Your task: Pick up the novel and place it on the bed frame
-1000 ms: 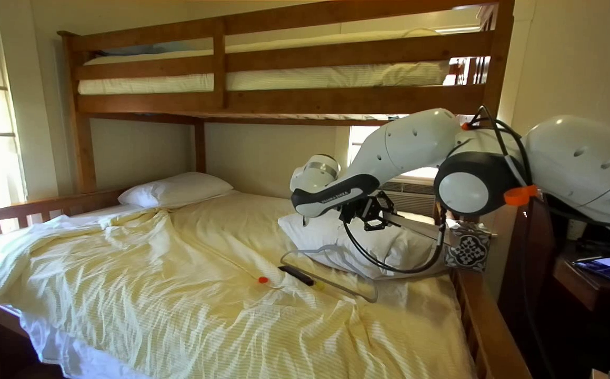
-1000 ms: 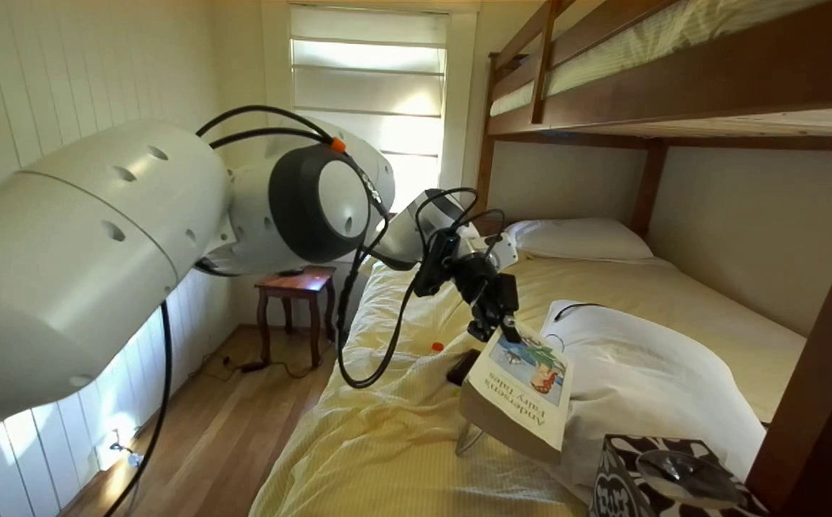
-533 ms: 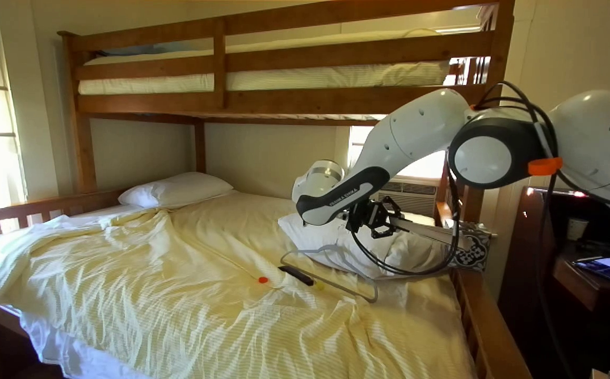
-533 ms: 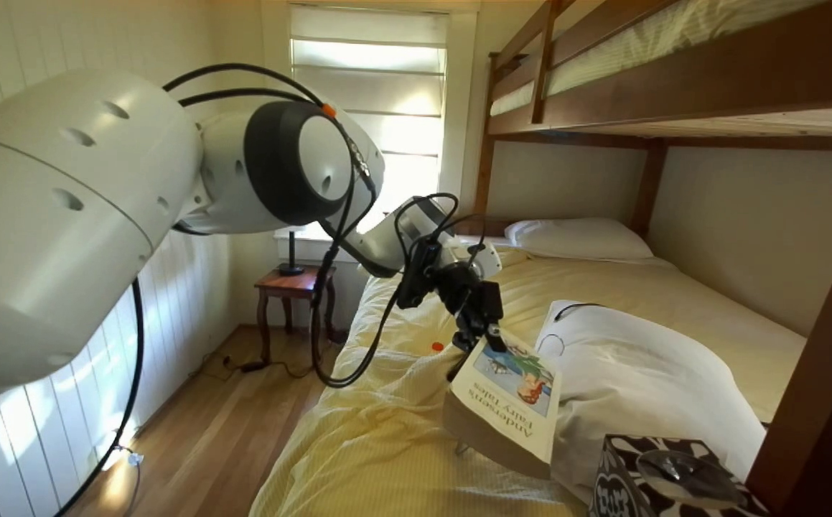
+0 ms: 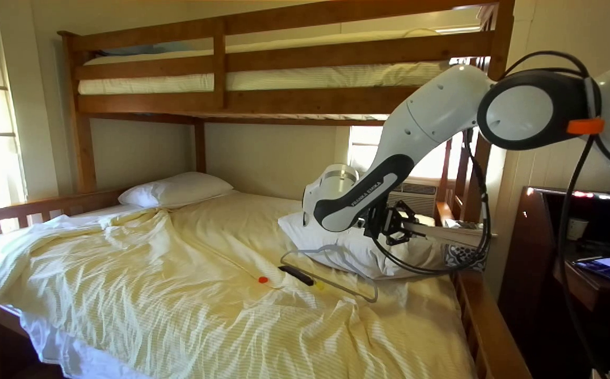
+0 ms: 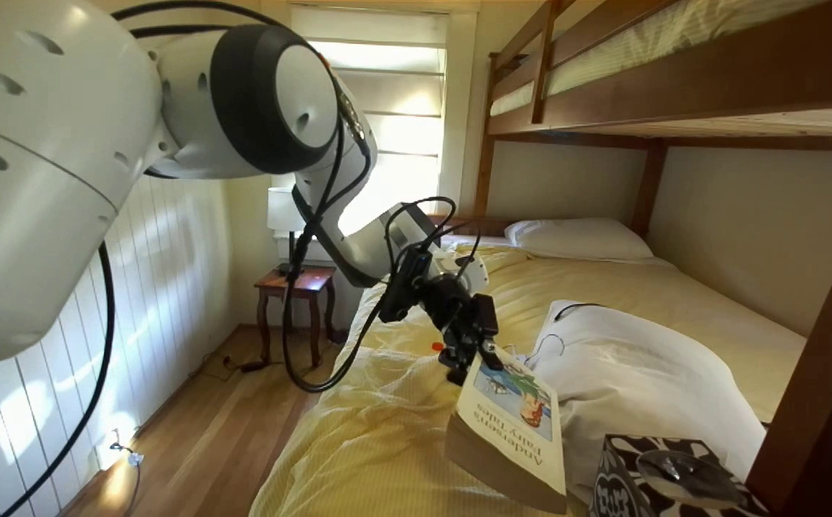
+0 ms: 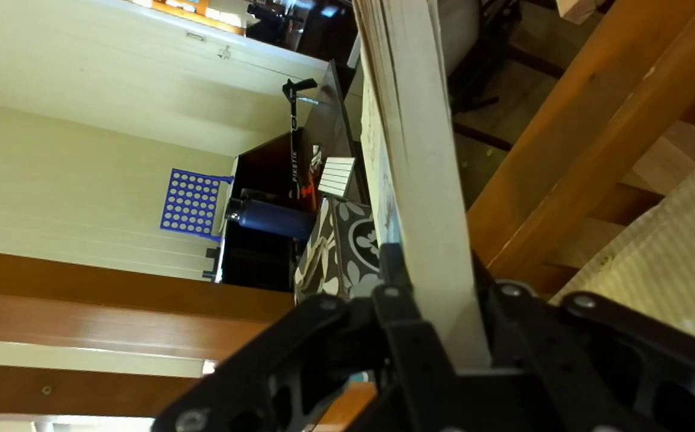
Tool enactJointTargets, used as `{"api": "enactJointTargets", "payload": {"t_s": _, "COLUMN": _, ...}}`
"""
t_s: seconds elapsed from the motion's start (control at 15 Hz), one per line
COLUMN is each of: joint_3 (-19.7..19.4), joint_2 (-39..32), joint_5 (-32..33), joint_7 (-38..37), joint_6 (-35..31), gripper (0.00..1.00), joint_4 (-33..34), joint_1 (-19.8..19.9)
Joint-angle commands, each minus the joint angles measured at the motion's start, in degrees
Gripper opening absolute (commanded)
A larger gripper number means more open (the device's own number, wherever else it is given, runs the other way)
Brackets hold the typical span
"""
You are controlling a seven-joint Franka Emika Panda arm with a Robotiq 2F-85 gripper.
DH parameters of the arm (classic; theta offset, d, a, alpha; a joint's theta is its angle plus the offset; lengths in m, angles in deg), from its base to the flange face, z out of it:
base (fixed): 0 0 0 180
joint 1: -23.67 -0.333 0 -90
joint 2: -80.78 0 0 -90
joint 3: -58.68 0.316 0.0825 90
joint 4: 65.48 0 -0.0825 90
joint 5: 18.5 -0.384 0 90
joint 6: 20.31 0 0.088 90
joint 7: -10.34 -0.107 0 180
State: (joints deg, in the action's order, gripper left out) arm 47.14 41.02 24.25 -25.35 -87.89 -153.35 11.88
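Observation:
The novel (image 6: 515, 431) is a thick-paged paperback with a pale cover and a coloured picture. My gripper (image 6: 474, 362) is shut on one end of it; the book tilts down, away from the jaws, above the bed. In the wrist view the pale page edges of the novel (image 7: 425, 150) stand between the two fingers of the gripper (image 7: 437, 264). In an exterior view the gripper (image 5: 410, 229) holds the novel (image 5: 455, 235) edge-on over the pillow. The brown bed frame shows as a low end rail (image 5: 486, 321), an upper rail (image 6: 674, 97) and a rail (image 7: 587, 144) right of the book.
A black-and-white patterned box (image 6: 613, 477) stands near the bed's end, close to the book. A white pillow (image 6: 645, 380) lies beside it. A grey hanger (image 5: 344, 288), a dark stick-like object (image 5: 297, 275) and an orange disc (image 5: 263, 280) lie on the yellow bedding.
The arm's elbow has risen. The gripper and novel have moved right in an exterior view, and lower and nearer the camera in an exterior view, toward the bed's end. The grip is unchanged.

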Motion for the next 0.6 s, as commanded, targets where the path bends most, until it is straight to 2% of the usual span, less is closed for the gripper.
{"api": "enactJointTargets", "payload": {"t_s": 0.0, "joint_3": 3.26, "joint_2": 9.58, "joint_5": 2.42, "joint_7": -3.39, "joint_6": -3.00, "gripper": 0.06, "joint_4": -13.66, "joint_1": 1.94}}
{"api": "enactJointTargets", "payload": {"t_s": 0.27, "joint_3": 5.14, "joint_2": 16.68, "joint_5": 0.92, "joint_7": -7.20, "joint_6": -5.90, "gripper": 0.06, "joint_4": -24.25, "joint_1": 4.19}}
{"api": "enactJointTargets", "payload": {"t_s": 0.4, "joint_3": 6.22, "joint_2": 21.19, "joint_5": -3.68, "joint_7": -5.09, "joint_6": -10.90, "gripper": 0.06, "joint_4": -29.85, "joint_1": 7.68}}
{"api": "enactJointTargets", "payload": {"t_s": 0.47, "joint_3": 6.02, "joint_2": 13.66, "joint_5": -1.33, "joint_7": -5.66, "joint_6": -6.27, "gripper": 0.24, "joint_4": -21.21, "joint_1": 5.93}}
{"api": "enactJointTargets", "payload": {"t_s": 0.53, "joint_3": 6.22, "joint_2": 15.50, "joint_5": -2.32, "joint_7": -5.58, "joint_6": -8.11, "gripper": 0.24, "joint_4": -23.82, "joint_1": 6.90}}
